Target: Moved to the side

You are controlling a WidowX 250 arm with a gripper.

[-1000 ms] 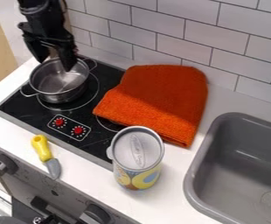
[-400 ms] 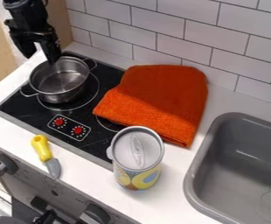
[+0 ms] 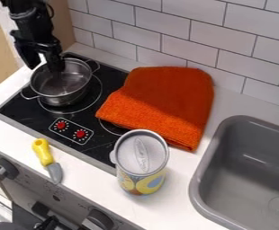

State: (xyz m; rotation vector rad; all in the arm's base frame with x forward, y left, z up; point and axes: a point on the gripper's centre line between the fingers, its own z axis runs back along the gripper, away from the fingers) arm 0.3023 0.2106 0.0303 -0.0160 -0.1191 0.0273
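My black gripper (image 3: pixel 44 67) hangs at the upper left over the rim of a steel pot (image 3: pixel 61 95). Its two fingers stand apart, one outside the pot's left rim and the other over the pot's inside. The pot rests on the rear left burner of the black stove top (image 3: pixel 21 109), and no gap or contact between finger and rim can be made out.
An orange folded towel (image 3: pixel 160 101) lies across the stove's right side. In front stand a lidded can (image 3: pixel 141 175) and a yellow-handled toy knife (image 3: pixel 44 153). A grey sink (image 3: pixel 203 179) is at the right, with a tiled wall behind.
The gripper first shifted left and back from over the pot, then came down a little onto its left rim. The pot, towel, can and knife stayed in place.
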